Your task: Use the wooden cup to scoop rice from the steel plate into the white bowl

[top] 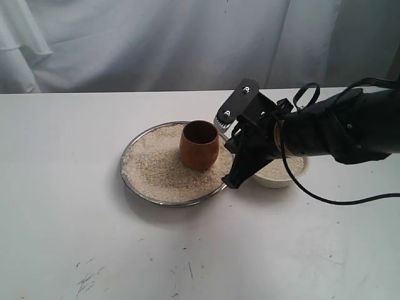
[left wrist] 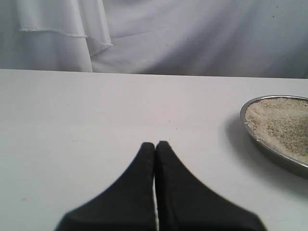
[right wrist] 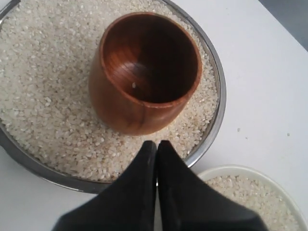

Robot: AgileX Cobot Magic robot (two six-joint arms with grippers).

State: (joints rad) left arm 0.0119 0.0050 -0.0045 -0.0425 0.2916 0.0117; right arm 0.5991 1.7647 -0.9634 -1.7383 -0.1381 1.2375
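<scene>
On the worktop (top: pixel 75 237) the steel plate (top: pixel 122 165) carries a broad, thick bed of rice (top: pixel 156 165), so most of the grain is yet to be moved. The white bowl (top: pixel 275 181), just beside the plate, already has rice in it. The right arm hides only the back part of the bowl, so its rice is in plain view; it looks perhaps partly filled. The wooden cup (top: pixel 200 147) stands upright on the rice inside the plate, held by nothing, with what looks like a single stray grain in its dark inside. The right hand (top: pixel 231 184) is clenched on nothing, its tips over the plate's rim just beside the cup, between the cup and the bowl. The left hand (left wrist: pixel 155 144) is likewise clenched and empty, over bare worktop apart from the plate. As I judge it, any further scoop must begin by grasping the cup. By count: one worktop, two hands, one plate, one bowl, one cup, and rice in two places.
</scene>
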